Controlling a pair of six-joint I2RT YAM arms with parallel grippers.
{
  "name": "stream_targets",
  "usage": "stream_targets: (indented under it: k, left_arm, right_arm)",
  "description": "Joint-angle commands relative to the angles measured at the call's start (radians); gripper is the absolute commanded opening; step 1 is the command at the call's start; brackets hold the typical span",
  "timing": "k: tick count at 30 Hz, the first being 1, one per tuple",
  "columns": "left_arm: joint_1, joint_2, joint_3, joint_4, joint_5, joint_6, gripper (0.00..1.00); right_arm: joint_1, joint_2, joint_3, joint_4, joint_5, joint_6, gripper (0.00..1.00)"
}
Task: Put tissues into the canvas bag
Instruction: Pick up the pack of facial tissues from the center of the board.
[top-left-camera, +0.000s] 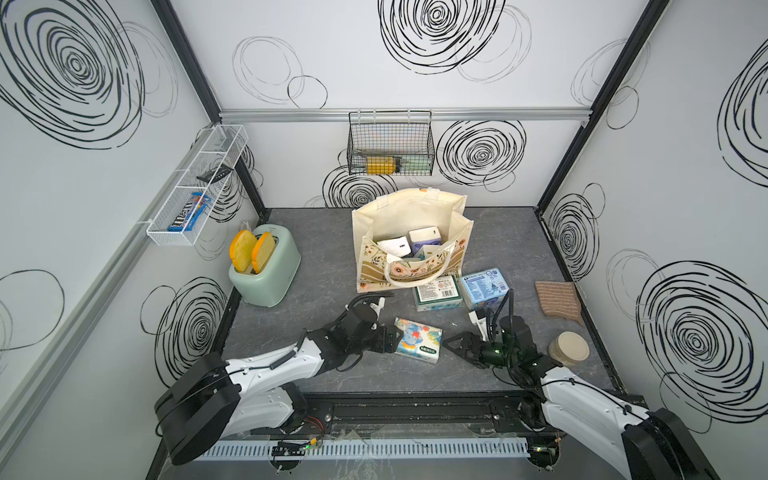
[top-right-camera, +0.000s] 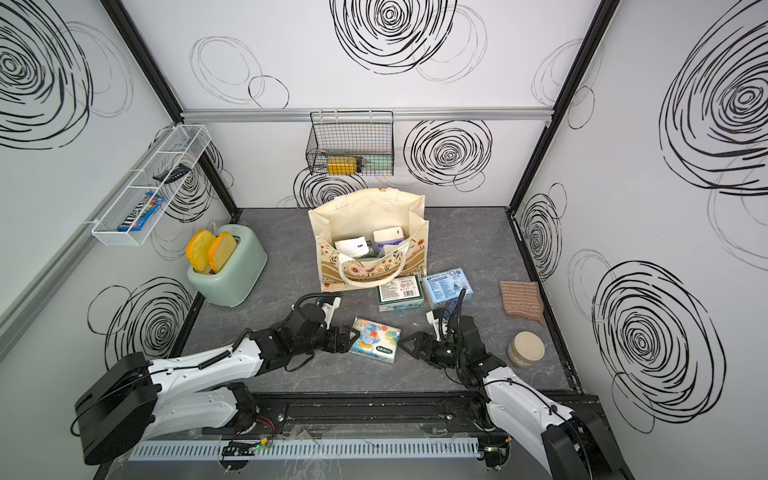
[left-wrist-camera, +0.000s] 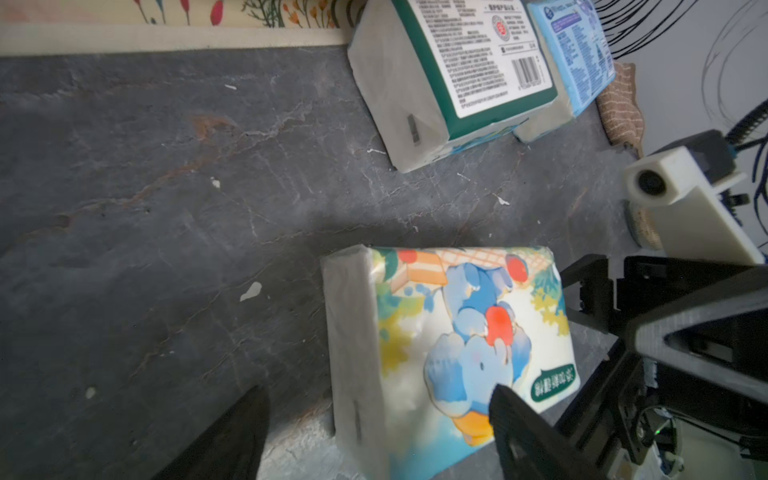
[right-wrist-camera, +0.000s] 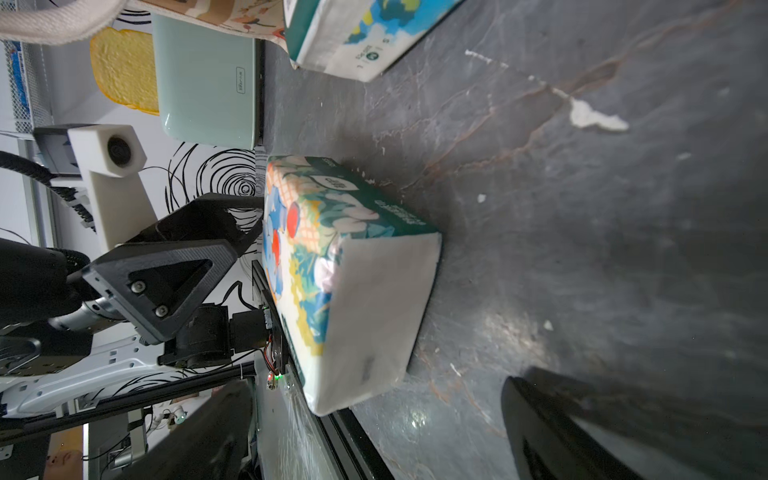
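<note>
Jaws first: your left jaws stand apart astride one end of the elephant-print pack (top-left-camera: 418, 345), not yet pinching it, and your right jaws gape wide just short of its other end. On the table (top-left-camera: 316, 249) the canvas bag (top-left-camera: 399, 216) stands upright, several packs inside; a green-white pack (top-left-camera: 438, 291) and a light blue pack (top-left-camera: 484, 284) lie side by side just before it. You're at the grasp: pinch the soft pack gently, lift above the rim, drop it in.
</note>
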Motion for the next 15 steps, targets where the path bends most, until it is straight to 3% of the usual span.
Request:
stream_targets:
  k: [1,5,15]
  left_arm:
    - [-0.008,0.034,0.021,0.021,0.009,0.039,0.74]
    - [-0.009,0.054,0.024,0.026,0.009,0.053,0.57]
    - [-0.005,0.087,0.031,0.004,0.022,0.091,0.43]
  right_arm:
    - [0.005,-0.030,-0.009,0.010,0.029,0.010,0.97]
    - [0.005,-0.058,-0.021,0.014,0.034,0.011,0.97]
    - [0.006,-0.074,-0.040,0.026,0.032,0.016,0.97]
